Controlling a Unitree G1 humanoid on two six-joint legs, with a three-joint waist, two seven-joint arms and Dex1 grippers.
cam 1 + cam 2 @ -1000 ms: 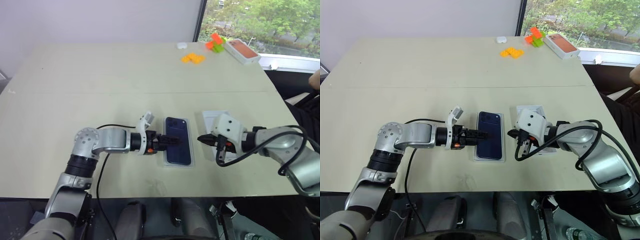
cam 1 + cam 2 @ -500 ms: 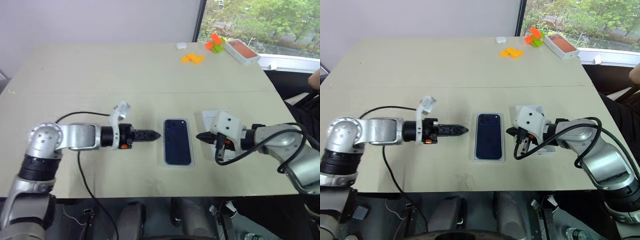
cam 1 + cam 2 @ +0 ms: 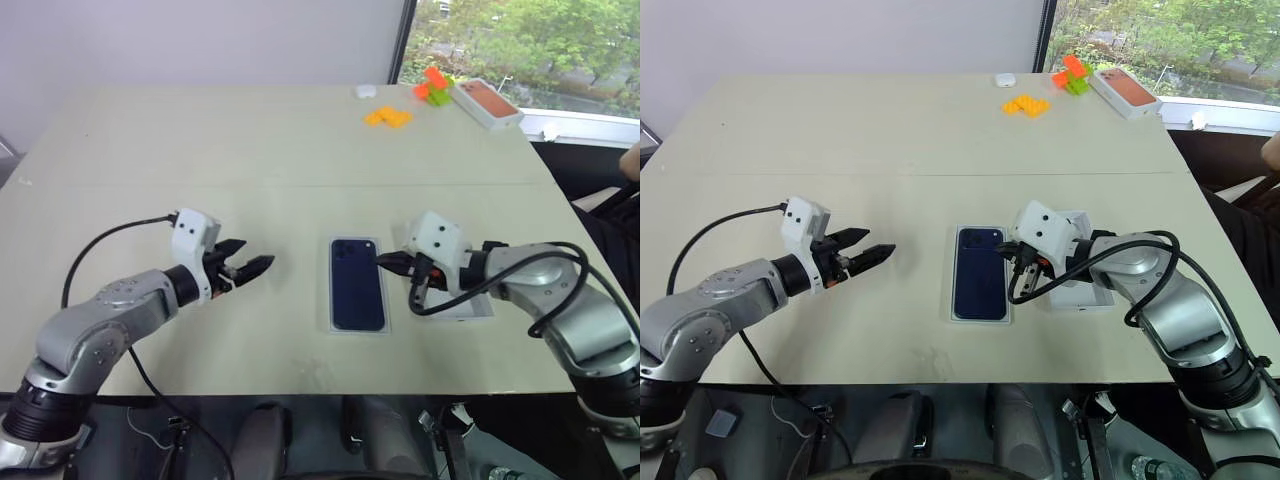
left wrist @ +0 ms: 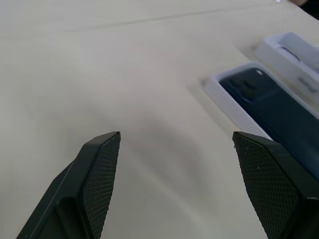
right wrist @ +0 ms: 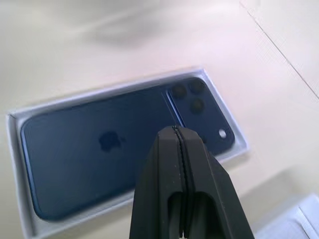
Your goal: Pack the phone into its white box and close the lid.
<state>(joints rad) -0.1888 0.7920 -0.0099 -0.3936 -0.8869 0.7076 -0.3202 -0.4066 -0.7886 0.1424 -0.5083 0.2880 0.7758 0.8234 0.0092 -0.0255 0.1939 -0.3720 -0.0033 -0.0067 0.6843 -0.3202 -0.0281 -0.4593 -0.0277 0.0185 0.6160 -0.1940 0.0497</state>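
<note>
A: Lying flat in the box (image 3: 335,322), the phone (image 3: 357,283) faces back-up near the front middle of the bench (image 3: 200,150), its camera block at the far end and a thin white rim showing all round it.

B: And the left tool (image 3: 252,268)?

A: Its fingers stand well apart, holding nothing, above bare bench and clearly to the left of the box. The left wrist view looks between both black fingers (image 4: 97,169) at bare bench, with the box off to the right.

B: The right one?

A: The right tool (image 3: 383,260) has its fingers pressed together, empty, tip just beside the box's right edge near the camera end. In the right wrist view the joined fingers (image 5: 182,164) sit over the phone's back; whether they touch it I cannot tell.

B: Where is the lid?

A: A white tray-like piece (image 3: 1085,295) lies just right of the box, mostly under the right arm. I cannot tell if that is the lid.

B: Anything else?

A: At the far right corner sit an orange-topped box (image 3: 485,102), orange pieces (image 3: 386,117), an orange and green block (image 3: 433,86) and a small white thing (image 3: 365,91).
</note>
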